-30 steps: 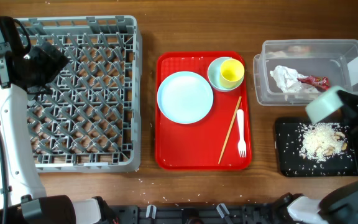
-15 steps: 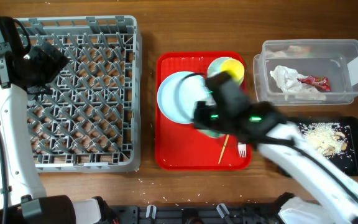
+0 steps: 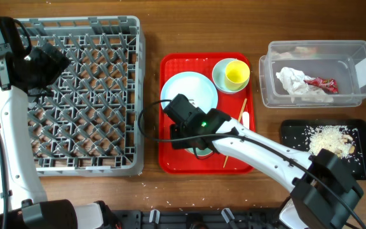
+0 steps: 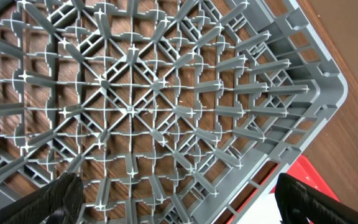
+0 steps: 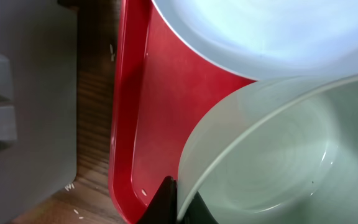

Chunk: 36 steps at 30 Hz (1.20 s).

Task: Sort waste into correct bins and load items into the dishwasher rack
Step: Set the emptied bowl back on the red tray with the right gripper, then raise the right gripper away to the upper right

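Note:
My right gripper (image 3: pixel 191 138) is over the front left of the red serving tray (image 3: pixel 170 159), shut on the rim of a small pale bowl (image 5: pixel 272 155); its jaws (image 5: pixel 178 202) pinch the rim. The pale blue-green plate (image 3: pixel 189 94) lies just behind it. The second bowl (image 3: pixel 220 75) holds the yellow cup (image 3: pixel 237 73). Chopsticks (image 3: pixel 241 111) and a white fork (image 3: pixel 246 119) lie partly under the arm. The clear tub (image 3: pixel 361 63) holds the napkin (image 3: pixel 292 81) and red wrapper (image 3: pixel 323 83). Rice scraps (image 3: pixel 328 141) lie in the black tray (image 3: pixel 294 165). My left gripper (image 4: pixel 179 205) is open above the grey rack (image 3: pixel 81 95).
The rack's corner (image 4: pixel 316 81) and pegs fill the left wrist view. The rack wall (image 5: pixel 23 93) stands just left of the red tray (image 5: pixel 148 112), with a strip of wood between. A few rice grains lie on the table by the tray's front.
My right arm has swung left from above the black tray to the red tray's front left, carrying the bowl. The left arm has not moved.

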Each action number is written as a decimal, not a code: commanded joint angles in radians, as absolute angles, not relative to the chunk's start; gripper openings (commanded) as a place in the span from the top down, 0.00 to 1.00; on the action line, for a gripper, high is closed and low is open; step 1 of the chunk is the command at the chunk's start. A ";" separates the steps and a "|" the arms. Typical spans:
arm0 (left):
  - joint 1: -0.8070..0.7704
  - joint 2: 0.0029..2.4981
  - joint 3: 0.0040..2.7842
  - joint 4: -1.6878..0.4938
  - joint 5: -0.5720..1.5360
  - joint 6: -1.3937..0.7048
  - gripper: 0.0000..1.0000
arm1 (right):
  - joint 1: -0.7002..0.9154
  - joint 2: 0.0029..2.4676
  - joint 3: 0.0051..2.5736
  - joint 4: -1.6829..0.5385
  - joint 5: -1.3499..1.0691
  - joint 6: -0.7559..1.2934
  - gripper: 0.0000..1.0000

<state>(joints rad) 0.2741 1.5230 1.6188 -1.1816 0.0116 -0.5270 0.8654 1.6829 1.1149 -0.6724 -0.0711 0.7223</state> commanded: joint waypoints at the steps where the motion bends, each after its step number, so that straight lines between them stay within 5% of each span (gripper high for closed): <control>1: 0.278 1.521 1.620 -1.179 -0.001 -0.532 0.00 | 0.901 1.681 1.113 -0.699 -0.084 0.758 0.94; 4: 0.278 1.521 1.620 -1.179 -0.002 -0.532 0.00 | 0.934 1.681 1.112 -0.700 -0.059 0.762 0.69; 10: 0.278 1.521 1.620 -1.179 -0.001 -0.532 0.00 | 0.946 1.676 1.174 -0.741 0.004 0.720 0.54; 12: 0.278 1.521 1.620 -1.179 -0.001 -0.532 0.00 | 0.915 1.649 1.277 -0.837 0.053 0.681 0.39; 14: 0.278 1.521 1.620 -1.179 -0.001 -0.532 0.00 | 0.857 1.612 1.399 -0.958 0.138 0.681 0.00; 18: 0.278 1.521 1.620 -1.179 -0.001 -0.532 0.00 | 0.585 1.489 1.628 -1.147 0.234 0.680 0.00; 24: 0.278 1.521 1.620 -1.178 0.014 -0.535 0.00 | 0.182 1.367 1.645 -1.238 0.320 0.673 0.00; 29: 0.278 1.521 1.620 -1.181 0.057 -0.536 0.00 | 0.113 1.380 1.643 -1.239 0.320 0.673 0.00; 34: 0.204 1.521 1.614 -1.197 0.690 -0.306 0.00 | 0.113 1.388 1.643 -1.239 0.320 0.673 0.00; 36: 0.070 1.521 1.612 -1.202 0.666 -0.265 0.00 | 0.113 1.390 1.643 -1.239 0.320 0.673 0.00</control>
<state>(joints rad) 0.2218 1.5230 1.6188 -1.1976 0.4541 -0.4171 0.1177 1.3792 1.6344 -1.2354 0.2974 0.6830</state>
